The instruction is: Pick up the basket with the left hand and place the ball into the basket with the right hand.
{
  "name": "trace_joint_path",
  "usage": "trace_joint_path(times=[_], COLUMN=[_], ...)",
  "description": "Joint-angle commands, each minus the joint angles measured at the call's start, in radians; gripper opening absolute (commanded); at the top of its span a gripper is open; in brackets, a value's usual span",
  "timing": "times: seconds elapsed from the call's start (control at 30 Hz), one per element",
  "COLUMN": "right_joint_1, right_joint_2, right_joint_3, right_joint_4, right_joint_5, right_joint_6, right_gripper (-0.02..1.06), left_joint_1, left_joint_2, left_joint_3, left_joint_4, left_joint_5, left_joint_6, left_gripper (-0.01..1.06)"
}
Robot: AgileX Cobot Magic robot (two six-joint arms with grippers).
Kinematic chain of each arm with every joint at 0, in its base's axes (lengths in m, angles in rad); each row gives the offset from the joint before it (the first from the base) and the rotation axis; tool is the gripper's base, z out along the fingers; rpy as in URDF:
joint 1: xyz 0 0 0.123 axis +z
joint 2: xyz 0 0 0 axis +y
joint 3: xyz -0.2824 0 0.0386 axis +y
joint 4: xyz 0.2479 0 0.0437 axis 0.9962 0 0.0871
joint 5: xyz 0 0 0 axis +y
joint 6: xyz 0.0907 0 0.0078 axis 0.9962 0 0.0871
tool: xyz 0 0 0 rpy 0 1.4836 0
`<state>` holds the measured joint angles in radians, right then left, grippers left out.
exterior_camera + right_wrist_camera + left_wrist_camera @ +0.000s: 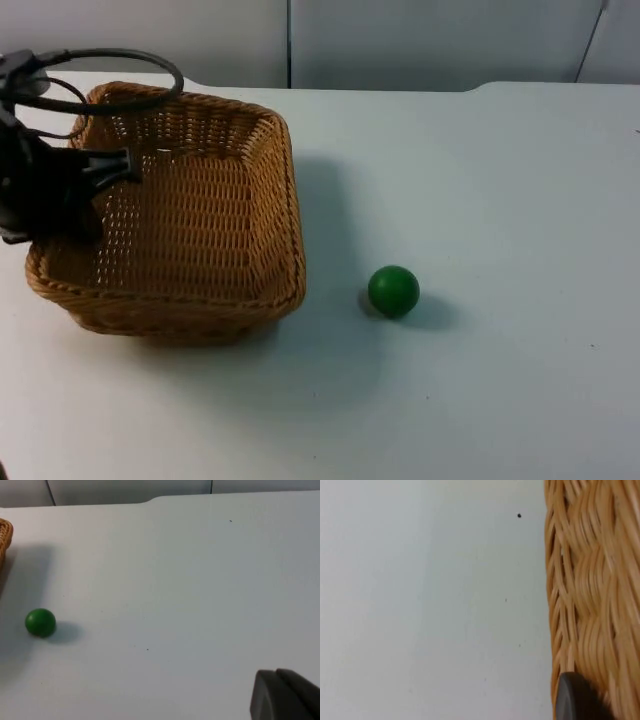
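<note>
Near-side ball (393, 290) is sitting free, light and roll-prone; left gripper (95, 185) is clamping the stiff basket (200, 220) rim.

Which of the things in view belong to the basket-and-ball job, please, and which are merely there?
Belonging to the job:
- wicker basket, its left rim at the left tool
- green ball, on the table to the right of the basket, apart from it
- right tool, waiting well away from the ball

Merely there:
- white table
- grey partition wall
</note>
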<state>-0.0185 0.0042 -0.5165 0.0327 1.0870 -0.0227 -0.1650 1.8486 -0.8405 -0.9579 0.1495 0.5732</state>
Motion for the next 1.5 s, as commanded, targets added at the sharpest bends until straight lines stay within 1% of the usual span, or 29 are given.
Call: trace_joint_path(times=[0.0, 0.17, 0.23, 0.5, 0.63, 0.77, 1.47], right_joint_1=[-0.007, -0.007, -0.007, -0.007, -0.007, -0.007, -0.007], right_joint_2=[-0.004, -0.004, -0.004, -0.004, -0.004, -0.004, -0.004], right_joint_3=[0.005, 0.005, 0.005, 0.005, 0.005, 0.005, 0.005], right_joint_4=[0.001, 0.001, 0.001, 0.001, 0.001, 0.001, -0.005], right_joint_5=[-0.011, -0.011, -0.011, -0.011, -0.011, -0.011, -0.011], right_joint_6=[0.0, 0.0, 0.0, 0.0, 0.0, 0.0, -0.001], right_gripper=[0.0, 0.0, 0.0, 0.0, 0.0, 0.0, 0.0], left_joint_1=[-0.001, -0.001, -0.001, -0.001, -0.001, -0.001, -0.001], left_joint_2=[-0.061, -0.162, -0.208, -0.307, -0.313, -0.313, -0.313], left_joint_3=[0.043, 0.101, 0.124, 0.167, 0.167, 0.167, 0.167], left_joint_4=[-0.026, -0.044, -0.081, -0.084, -0.109, -0.109, -0.109], left_joint_5=[-0.021, 0.013, 0.033, 0.032, 0.069, 0.083, 0.081], left_joint_6=[-0.006, -0.006, -0.006, -0.006, -0.006, -0.006, -0.006], left_gripper=[0.0, 0.0, 0.0, 0.0, 0.0, 0.0, 0.0])
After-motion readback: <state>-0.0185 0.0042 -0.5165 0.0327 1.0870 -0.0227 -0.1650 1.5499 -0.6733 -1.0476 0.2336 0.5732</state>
